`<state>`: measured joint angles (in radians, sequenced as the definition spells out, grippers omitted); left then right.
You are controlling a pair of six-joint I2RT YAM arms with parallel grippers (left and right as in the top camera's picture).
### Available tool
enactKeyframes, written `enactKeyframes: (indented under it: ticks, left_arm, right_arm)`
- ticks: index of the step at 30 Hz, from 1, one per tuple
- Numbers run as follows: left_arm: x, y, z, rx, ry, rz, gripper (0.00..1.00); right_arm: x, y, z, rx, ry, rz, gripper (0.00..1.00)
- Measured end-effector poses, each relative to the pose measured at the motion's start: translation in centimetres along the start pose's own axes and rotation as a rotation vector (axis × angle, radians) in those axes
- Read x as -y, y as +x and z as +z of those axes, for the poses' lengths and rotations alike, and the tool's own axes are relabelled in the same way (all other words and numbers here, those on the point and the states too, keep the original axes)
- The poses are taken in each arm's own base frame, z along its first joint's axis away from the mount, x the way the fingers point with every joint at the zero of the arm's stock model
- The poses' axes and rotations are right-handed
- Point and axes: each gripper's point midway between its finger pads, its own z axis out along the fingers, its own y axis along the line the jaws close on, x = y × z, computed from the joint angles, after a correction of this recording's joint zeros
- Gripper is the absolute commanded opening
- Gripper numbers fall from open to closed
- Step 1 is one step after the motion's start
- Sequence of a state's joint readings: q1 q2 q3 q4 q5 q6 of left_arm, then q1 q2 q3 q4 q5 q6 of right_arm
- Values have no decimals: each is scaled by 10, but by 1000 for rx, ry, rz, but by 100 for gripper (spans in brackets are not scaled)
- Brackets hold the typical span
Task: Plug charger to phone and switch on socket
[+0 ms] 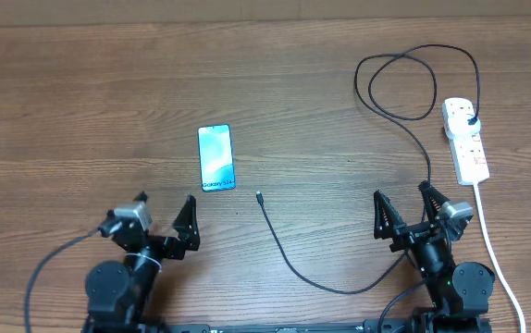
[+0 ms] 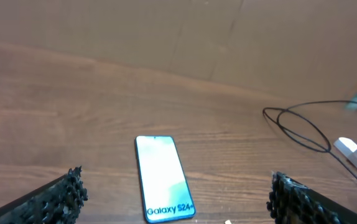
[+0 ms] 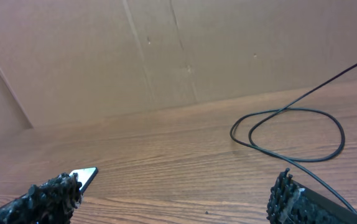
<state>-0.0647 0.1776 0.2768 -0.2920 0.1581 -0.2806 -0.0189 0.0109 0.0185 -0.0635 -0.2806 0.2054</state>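
From overhead, the wooden table carries one phone, one charger and one socket. The phone lies face up, screen lit, left of centre, just ahead of the left gripper. The charger's connector tip lies loose on the wood just right of the phone, not touching it. Its cable curves past the right gripper and loops at the far right. Its white plug sits in the socket (the only thing holding anything here). The socket's white cord trails toward the near edge. Both grippers have their jaws spread wide, with nothing between them.

The left wrist view shows two parted fingers either side of the phone, which lies beyond them. The cable loop and one end of the socket show at right.

The right wrist view shows parted fingers, a corner of the phone at left, one cable loop ahead, a corner of the socket at right and a cardboard wall behind.
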Motion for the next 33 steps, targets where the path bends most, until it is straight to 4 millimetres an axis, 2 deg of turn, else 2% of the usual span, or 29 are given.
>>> enactKeyframes:
  ticks: [2, 7, 12, 16, 21, 29, 33]
  left_arm:
    - [4, -16, 0, -45, -12, 23, 100]
    - [6, -33, 10, -177, -58, 33, 100]
    - [7, -45, 27, -321, -110, 64, 100]
    - [21, -50, 44, -407, -122, 121, 100]
    - [37, -41, 66, -486, -160, 222, 100]
    - [24, -9, 87, -597, -239, 273, 100]
    - [25, -3, 96, -605, -233, 272, 100]
  right_arm:
    - [0, 0, 0, -1, 0, 0, 100]
    - [0, 0, 0, 0, 0, 0, 100]
    - [0, 0, 0, 0, 0, 0, 100]
    - [0, 0, 0, 0, 0, 0, 100]
    - [0, 0, 0, -1, 0, 1, 100]
    - [0, 0, 0, 0, 0, 0, 100]
    - [0, 0, 0, 0, 0, 0, 100]
